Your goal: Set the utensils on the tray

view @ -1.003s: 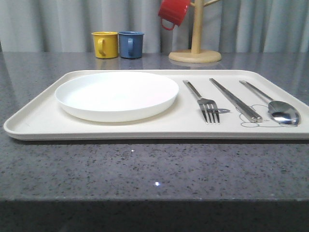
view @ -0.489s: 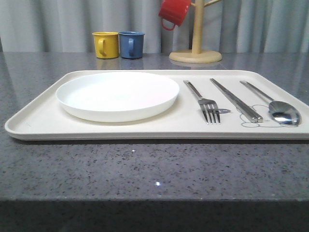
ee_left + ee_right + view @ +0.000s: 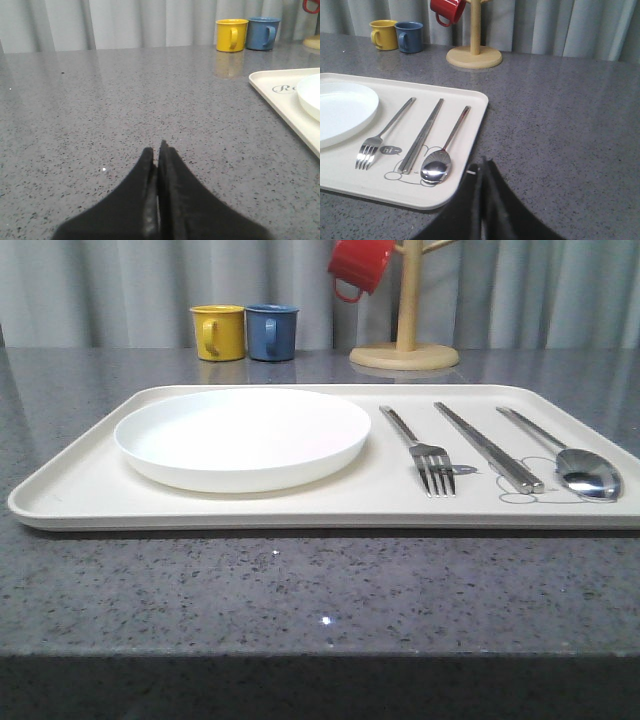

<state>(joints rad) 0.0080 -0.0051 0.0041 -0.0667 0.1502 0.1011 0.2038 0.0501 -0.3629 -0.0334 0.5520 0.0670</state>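
Note:
The cream tray (image 3: 80,495) lies across the grey counter. On its right part rest three silver utensils side by side: a fork (image 3: 422,452) (image 3: 384,134), a pair of chopsticks (image 3: 487,445) (image 3: 422,135) and a spoon (image 3: 572,462) (image 3: 442,151). My right gripper (image 3: 483,162) is shut with nothing in it, over the counter just past the tray's near right corner, close to the spoon's bowl. My left gripper (image 3: 157,150) is also shut and empty, over bare counter well left of the tray (image 3: 280,92).
A round white plate (image 3: 242,436) fills the tray's left half. Behind the tray stand a yellow mug (image 3: 218,332) and a blue mug (image 3: 271,332). A wooden mug tree (image 3: 405,340) holds a red mug (image 3: 360,264) at the back right.

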